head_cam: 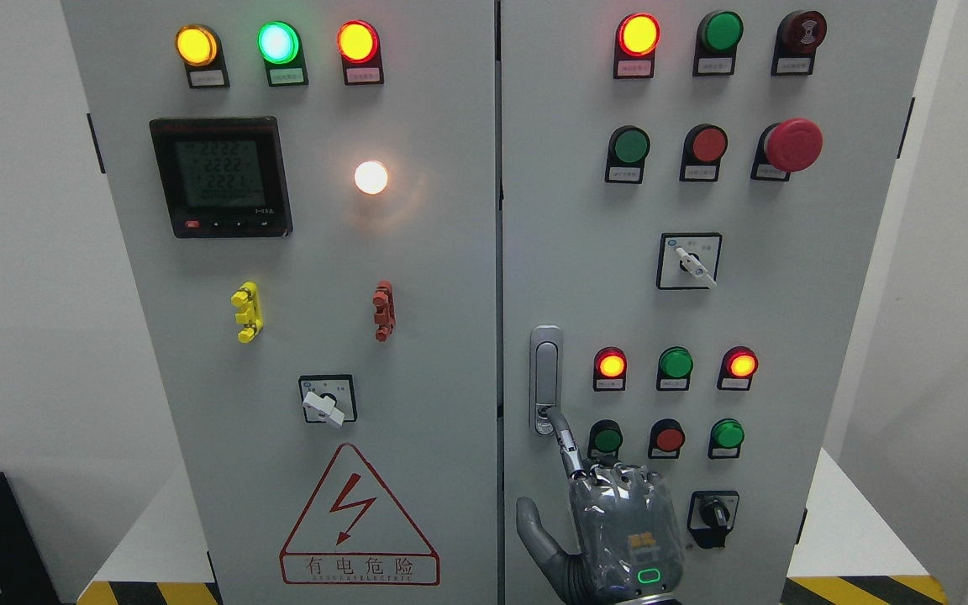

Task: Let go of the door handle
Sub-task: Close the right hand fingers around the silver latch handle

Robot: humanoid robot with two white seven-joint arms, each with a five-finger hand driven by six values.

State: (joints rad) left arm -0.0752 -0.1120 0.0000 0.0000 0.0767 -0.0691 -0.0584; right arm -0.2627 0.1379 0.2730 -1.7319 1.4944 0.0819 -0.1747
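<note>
Grey two-door control cabinet (417,252) fills the view; right hand (623,529), index finger extended, others curled, gripping nothing, touches the door handle (545,378) base, apparently pressing its latch button.

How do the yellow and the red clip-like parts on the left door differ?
The yellow clip sits further left, below the meter; the red clip sits to its right, below the lit white lamp. The yellow one is bright, the red one a dull brick tone. The red one looks slimmer. Both stand upright at about the same height on the left door, above the rotary switch.
</note>
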